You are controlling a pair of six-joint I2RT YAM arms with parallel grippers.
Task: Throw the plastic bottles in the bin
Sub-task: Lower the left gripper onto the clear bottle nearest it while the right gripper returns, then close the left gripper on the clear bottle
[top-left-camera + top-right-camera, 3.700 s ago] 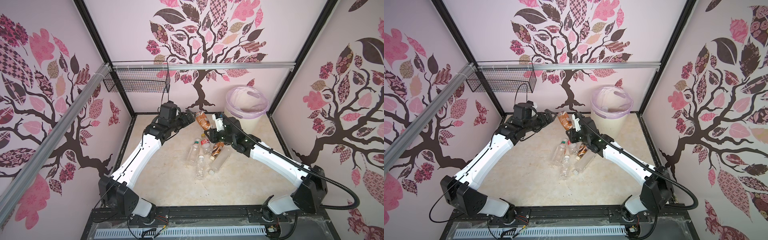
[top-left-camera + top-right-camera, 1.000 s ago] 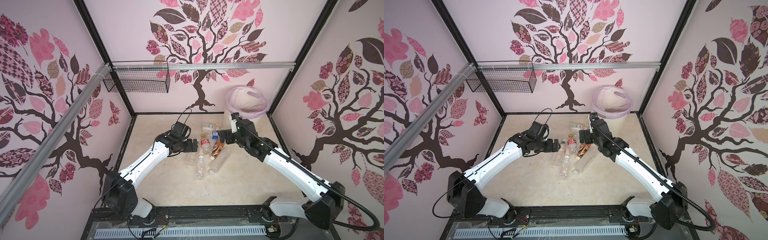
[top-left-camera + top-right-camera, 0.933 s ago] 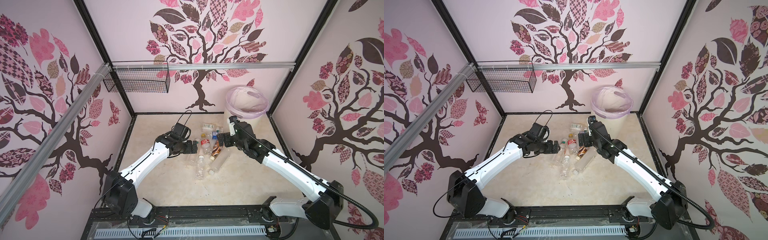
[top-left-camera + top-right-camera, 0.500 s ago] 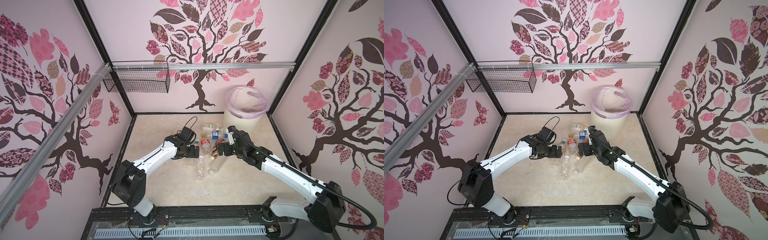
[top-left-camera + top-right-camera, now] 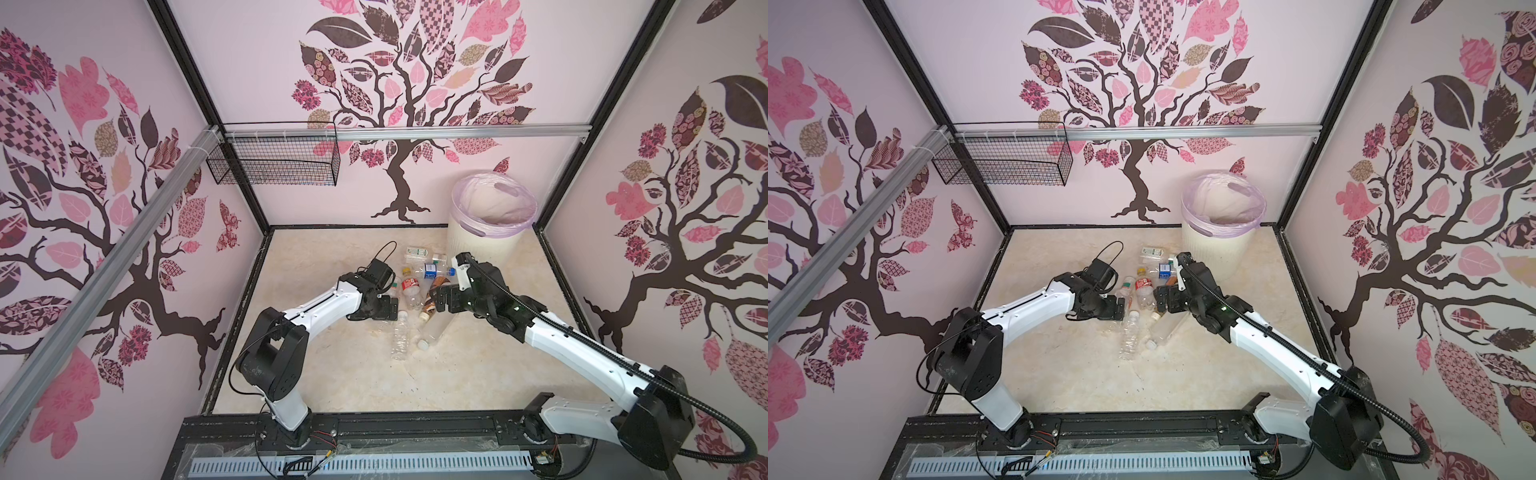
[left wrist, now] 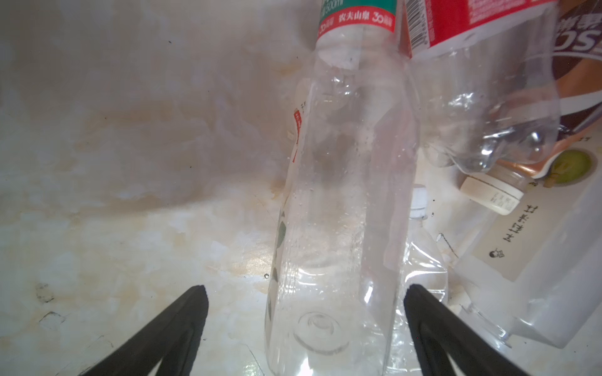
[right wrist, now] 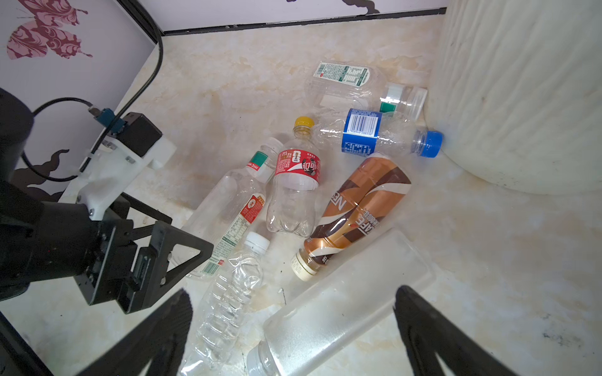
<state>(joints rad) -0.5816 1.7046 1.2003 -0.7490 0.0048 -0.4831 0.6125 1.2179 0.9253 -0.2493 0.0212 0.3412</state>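
Several plastic bottles lie in a heap on the floor in both top views. My left gripper (image 6: 306,289) (image 5: 384,309) is open, its fingers either side of a clear bottle (image 6: 342,195) (image 7: 228,211) with a red and green label. My right gripper (image 7: 293,291) (image 5: 436,299) hangs open over a frosted bottle (image 7: 345,299) (image 5: 436,328) and a crushed clear one (image 7: 231,293). Beyond lie a red-labelled bottle (image 7: 294,192), a brown one (image 7: 355,208) and a blue-labelled one (image 7: 374,133). The cream ribbed bin (image 5: 482,239) (image 5: 1217,245) (image 7: 521,97) stands at the back right.
A black wire mesh basket (image 5: 274,164) hangs on the rail at the back left. Walls close in the floor on three sides. The two grippers sit close together across the heap, and the blue-capped bottle touches the bin's wall.
Over the last second both grippers came down and toward the front, onto the heap, the right one away from the bin. Both stayed open. The bottles lie as before.
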